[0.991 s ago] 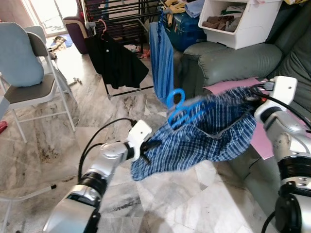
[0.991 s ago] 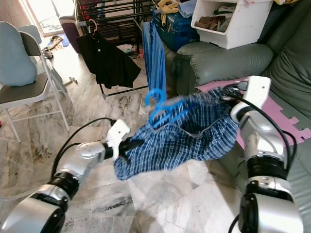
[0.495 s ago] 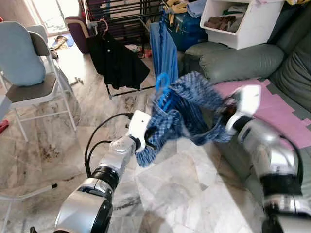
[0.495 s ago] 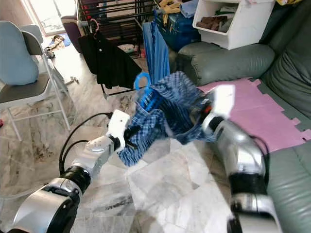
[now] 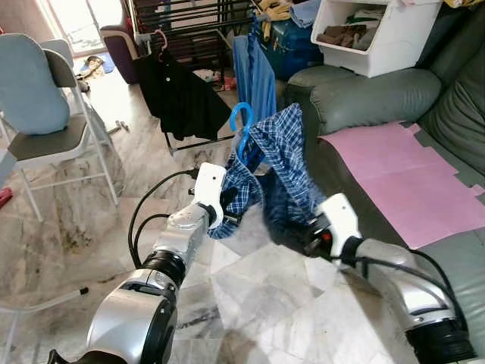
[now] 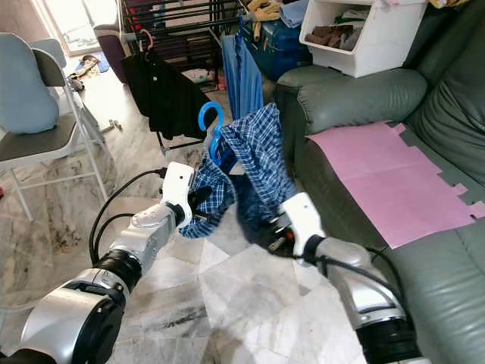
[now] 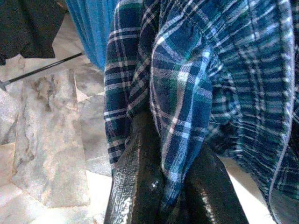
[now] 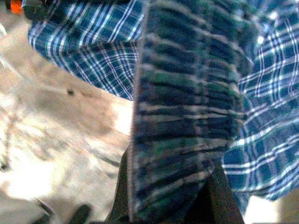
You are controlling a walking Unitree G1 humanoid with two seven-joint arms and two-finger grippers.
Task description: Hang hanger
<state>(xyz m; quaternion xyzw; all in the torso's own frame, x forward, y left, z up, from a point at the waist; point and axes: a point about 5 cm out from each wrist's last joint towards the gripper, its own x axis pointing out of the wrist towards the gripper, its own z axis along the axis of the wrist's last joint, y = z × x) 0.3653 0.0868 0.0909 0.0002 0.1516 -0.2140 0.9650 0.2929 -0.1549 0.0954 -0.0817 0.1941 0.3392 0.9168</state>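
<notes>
mostly hidden under the blue plaid garment (image 5: 276, 171), the blue hanger (image 5: 241, 130) shows little more than its hook, which sticks up above the cloth in the head views; its arms are buried in the folds. the garment hangs in the air between the two arms, over the marble floor (image 5: 250, 288), just in front of the grey sofa (image 5: 364, 95) with the pink mat (image 5: 394, 178) on its seat.

the left tool (image 7: 161, 186) is pressed together on a fold of the plaid; the left wrist view shows both black fingers (image 7: 133, 182) with cloth pinched between them. the right tool (image 8: 170, 196) likewise pinches a gathered band of the same garment, its fingertips largely covered by the fabric and the picture blurred.

the head views show more of the room than the wrist views: the drying rack (image 5: 189, 23) beyond, with a black shirt (image 5: 182, 95) on a pink hanger and a blue cloth (image 5: 254, 76) hanging from it, a folding chair (image 5: 53, 129) at the left, and a white bin (image 5: 371, 34) on the sofa arm.
</notes>
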